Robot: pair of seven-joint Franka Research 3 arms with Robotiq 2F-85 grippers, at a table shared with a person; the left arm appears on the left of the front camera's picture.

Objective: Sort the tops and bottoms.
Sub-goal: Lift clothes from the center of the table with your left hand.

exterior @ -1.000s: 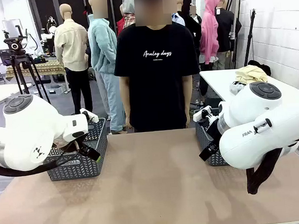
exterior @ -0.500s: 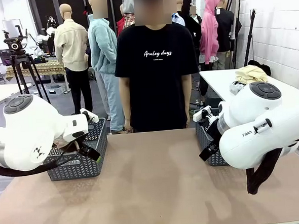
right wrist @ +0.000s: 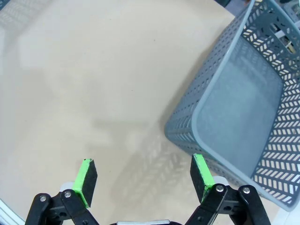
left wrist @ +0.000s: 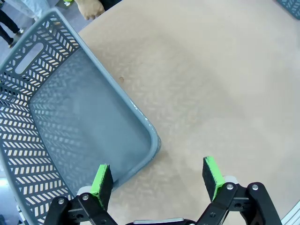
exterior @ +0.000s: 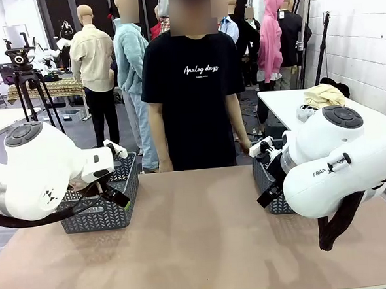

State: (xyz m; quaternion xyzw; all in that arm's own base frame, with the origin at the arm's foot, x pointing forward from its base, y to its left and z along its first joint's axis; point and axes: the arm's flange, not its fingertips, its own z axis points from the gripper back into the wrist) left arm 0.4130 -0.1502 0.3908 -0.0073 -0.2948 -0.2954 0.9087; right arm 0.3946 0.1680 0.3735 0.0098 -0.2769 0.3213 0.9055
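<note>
Right arm (exterior: 339, 168) hides most of grey basket (exterior: 279, 206).

Wide open across the middle of the table (exterior: 198, 236), from 6 to 12 o'clock. Flanked by a grey basket (exterior: 112, 213) at 9 o'clock and a second grey basket (right wrist: 197, 112) at 3 o'clock. Blocked at 12 o'clock by a person (exterior: 190, 99) standing against the far edge.

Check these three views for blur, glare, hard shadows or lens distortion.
Front view: sharp, even light, only soft mottled shadows on the table. Left wrist view: sharp, the left basket has its rim bowed by the wide lens. Right wrist view: the right basket throws a lattice shadow onto the table; no glare.
</note>
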